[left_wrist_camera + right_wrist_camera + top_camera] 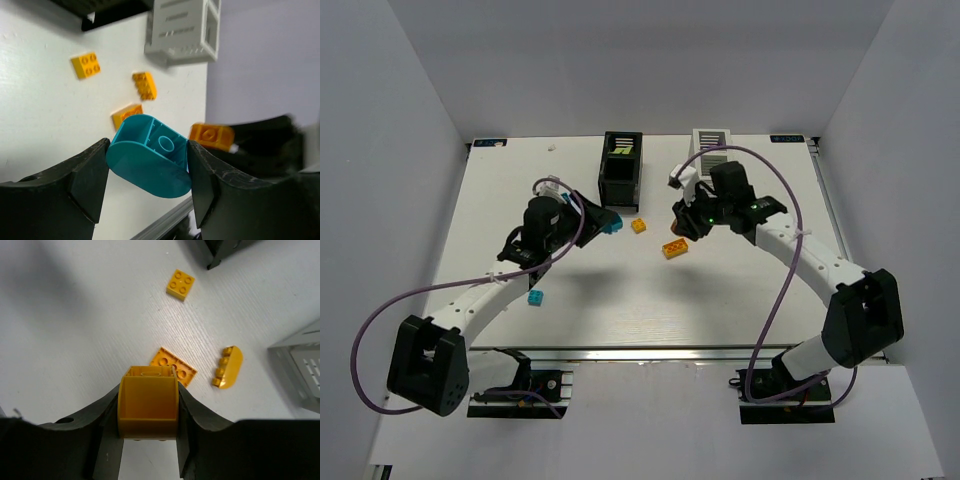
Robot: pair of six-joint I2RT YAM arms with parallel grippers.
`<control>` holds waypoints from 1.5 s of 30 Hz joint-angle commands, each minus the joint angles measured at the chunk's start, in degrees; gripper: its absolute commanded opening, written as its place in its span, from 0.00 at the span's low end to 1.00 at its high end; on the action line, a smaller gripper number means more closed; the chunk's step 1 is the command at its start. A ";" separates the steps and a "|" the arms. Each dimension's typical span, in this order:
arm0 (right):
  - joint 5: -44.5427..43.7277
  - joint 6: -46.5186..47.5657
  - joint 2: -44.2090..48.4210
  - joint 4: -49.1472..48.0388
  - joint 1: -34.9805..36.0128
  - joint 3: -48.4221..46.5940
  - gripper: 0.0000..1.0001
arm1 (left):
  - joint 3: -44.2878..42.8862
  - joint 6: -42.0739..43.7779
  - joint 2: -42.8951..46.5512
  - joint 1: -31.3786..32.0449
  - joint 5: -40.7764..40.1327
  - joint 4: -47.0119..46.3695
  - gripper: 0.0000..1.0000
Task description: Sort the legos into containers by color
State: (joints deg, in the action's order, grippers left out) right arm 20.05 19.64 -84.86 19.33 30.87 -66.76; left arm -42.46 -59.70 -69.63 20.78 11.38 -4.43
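Overhead: above the white table (740,290), the left gripper (606,222) and right gripper (686,224) are held in front of a tall black slatted box (621,168) and a white slatted box (712,143). A small cyan brick (535,298) lies near the left arm.

Left wrist: the jaws clamp a rounded cyan plastic brick (152,155).

Right wrist: the jaws clamp an orange plastic brick (148,407), and a flat orange plate (172,364) lies just beyond.
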 commanded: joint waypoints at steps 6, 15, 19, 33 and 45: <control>3.94 7.17 3.21 9.13 -5.64 -8.46 0.00 | -5.26 10.39 -2.61 6.38 -3.20 10.04 0.00; 1.92 7.17 -1.80 17.75 -10.74 -17.60 0.00 | -6.59 14.53 -4.47 11.13 -6.54 14.27 0.00; -0.71 6.29 -5.21 18.81 -14.60 -21.30 0.00 | -5.27 14.26 -4.55 11.57 -6.19 13.22 0.00; -1.86 1.46 -23.32 20.22 -21.91 -42.65 0.00 | -5.45 14.44 -3.76 11.83 -8.21 14.27 0.00; -0.19 1.45 -33.52 18.81 -21.91 -50.04 0.00 | -8.34 14.97 -4.11 11.83 -8.83 16.03 0.00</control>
State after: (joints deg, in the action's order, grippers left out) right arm 18.61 21.23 -117.23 38.96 9.02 -113.56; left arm -47.97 -45.58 -74.74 32.38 3.49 11.11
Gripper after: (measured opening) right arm 0.430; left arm 0.688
